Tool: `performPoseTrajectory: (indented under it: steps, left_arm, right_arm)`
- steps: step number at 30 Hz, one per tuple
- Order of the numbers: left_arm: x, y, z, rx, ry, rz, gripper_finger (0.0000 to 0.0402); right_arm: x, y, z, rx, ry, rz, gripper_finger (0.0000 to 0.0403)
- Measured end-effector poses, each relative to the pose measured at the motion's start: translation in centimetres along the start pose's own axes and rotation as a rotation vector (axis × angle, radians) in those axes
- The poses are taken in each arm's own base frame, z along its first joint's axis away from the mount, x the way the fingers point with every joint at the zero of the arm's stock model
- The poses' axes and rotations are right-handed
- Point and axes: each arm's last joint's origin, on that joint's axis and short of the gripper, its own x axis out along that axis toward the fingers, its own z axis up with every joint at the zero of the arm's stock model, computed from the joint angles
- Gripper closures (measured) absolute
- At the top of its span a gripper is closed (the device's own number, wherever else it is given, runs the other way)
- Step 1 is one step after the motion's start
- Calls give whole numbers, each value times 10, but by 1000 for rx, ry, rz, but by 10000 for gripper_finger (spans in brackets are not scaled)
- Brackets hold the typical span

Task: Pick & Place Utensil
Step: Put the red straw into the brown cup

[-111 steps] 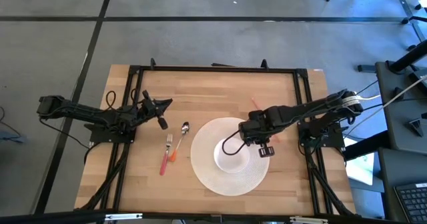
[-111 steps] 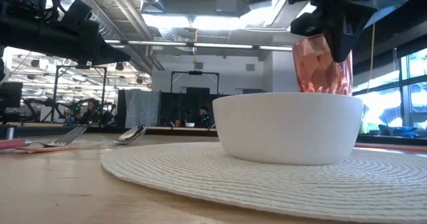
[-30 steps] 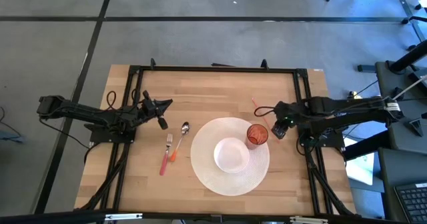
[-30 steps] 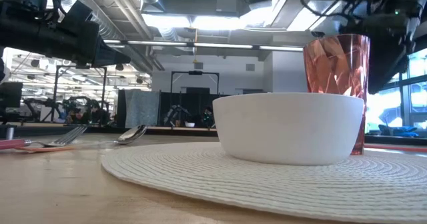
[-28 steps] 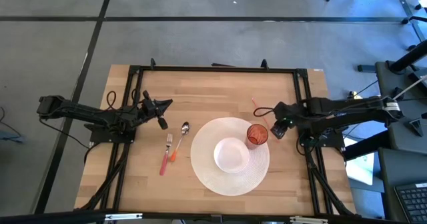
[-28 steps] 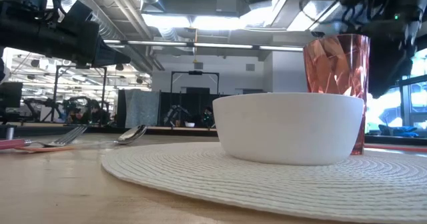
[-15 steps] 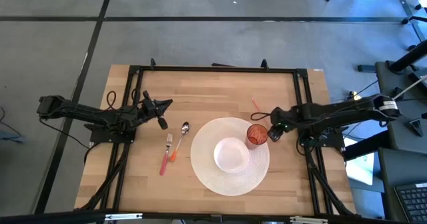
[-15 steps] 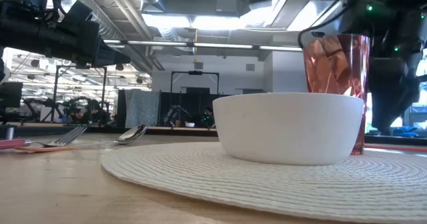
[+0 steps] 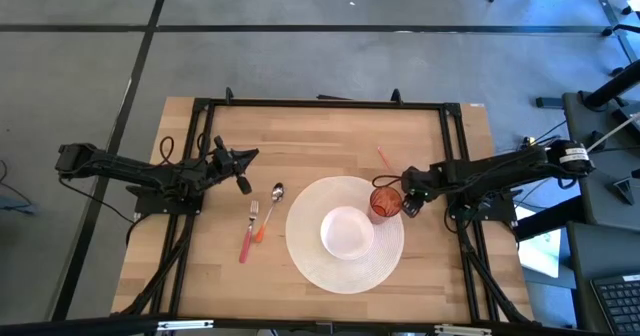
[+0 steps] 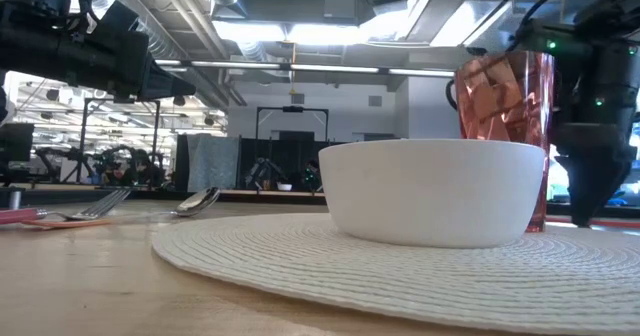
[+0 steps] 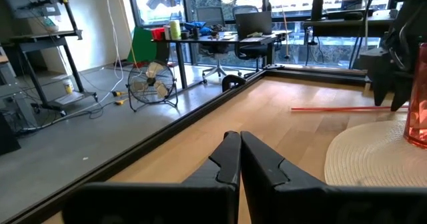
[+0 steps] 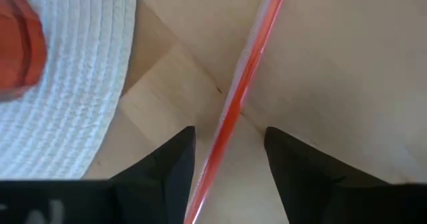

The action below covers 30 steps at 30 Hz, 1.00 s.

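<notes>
A thin red stick [image 12: 248, 74] lies flat on the wooden table, just right of the round woven placemat [image 9: 305, 256]; it also shows in the high view [image 9: 382, 157]. My right gripper [image 12: 227, 144] is open and low over the stick, one finger on each side of it, touching nothing. A red faceted cup [image 9: 385, 201] and a white bowl [image 9: 347, 232] stand on the placemat. A fork [image 9: 252, 219] and a spoon [image 9: 275, 198] lie left of the placemat. My left gripper [image 9: 243, 185] is shut and empty at the table's left.
The cup [image 10: 505, 126] stands close beside my right gripper [image 10: 588, 201] on the side toward the table's left. The black frame rails [image 9: 455, 146] run along the table's edges. Bare wood lies between the placemat and the far edge.
My right gripper has gone down toward the table beside the cup and a little toward the table's right, ending low over the red stick. The cup, bowl and utensils have stayed where they were.
</notes>
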Motion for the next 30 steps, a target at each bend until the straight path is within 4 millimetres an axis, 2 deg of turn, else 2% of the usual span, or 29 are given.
performPoseTrajectory:
  steps: [5,12,17,22,26,30]
  left_arm:
    - [0,0,0,0,0,0,396]
    - [0,0,0,0,0,0,396]
    - [0,0,0,-3,0,0,396]
    - [0,0,0,-3,0,0,396]
    - [0,0,0,-2,0,0,396]
    - [0,0,0,-2,0,0,396]
  right_arm:
    - [3,0,0,-41,20,-29,259]
    - [3,-3,0,-74,13,-57,386]
    - [-1,-1,1,-85,3,-57,388]
    - [-26,4,14,-104,-71,-98,398]
    - [-58,13,29,-140,-134,-151,399]
    - [-101,21,47,-175,-231,-206,400]
